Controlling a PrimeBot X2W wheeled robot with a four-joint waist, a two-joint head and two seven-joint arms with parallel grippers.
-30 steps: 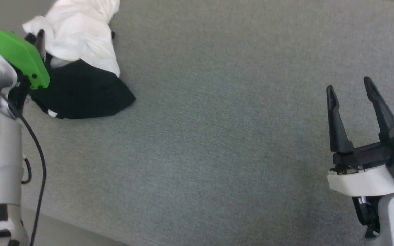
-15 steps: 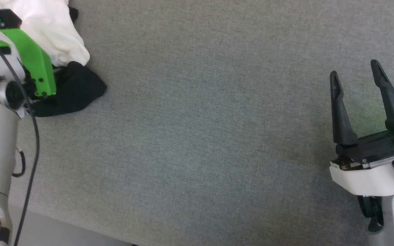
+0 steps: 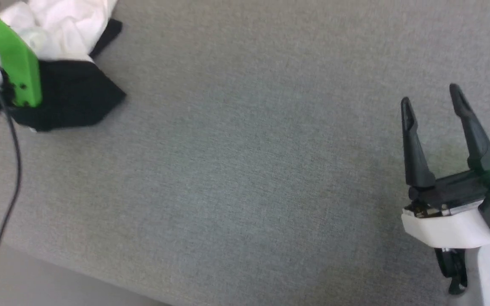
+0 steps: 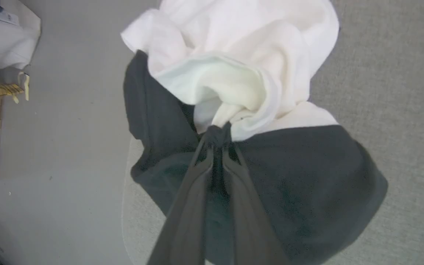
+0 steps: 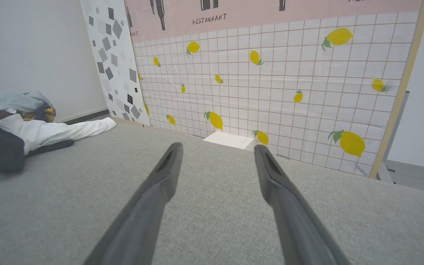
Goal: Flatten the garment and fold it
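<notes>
left hand [image 4: 217,139] is clenched on the garment [image 4: 245,48]. Both fingers are pressed together, pinching a gathered knot of fabric where the white cloth meets the black. From the pinch, the white body bunches up and away from the fingers, and black cloth fans out to both sides below it.

In the head view the garment is a crumpled heap at the far left of the grey surface [image 3: 245,170], white on top and black underneath. It's partly hidden behind the green bracket [image 3: 17,63] on the left wrist. A black cable [image 3: 9,140] runs down from there.

In the left wrist view the heap sits at the surface edge, with smooth grey floor [image 4: 68,129] beside it. The left black fold seems to reach past the edge, but I can't tell if the bunch is lifted or resting.

right hand [image 3: 431,97] is released, fingers spread wide with nothing between them. It's at the lower right of the head view, well apart from the garment. Its wrist view looks across the bare surface to a lemon-print wall panel [image 5: 271,81], with a pile of clothes [image 5: 13,101] off to the left.
</notes>
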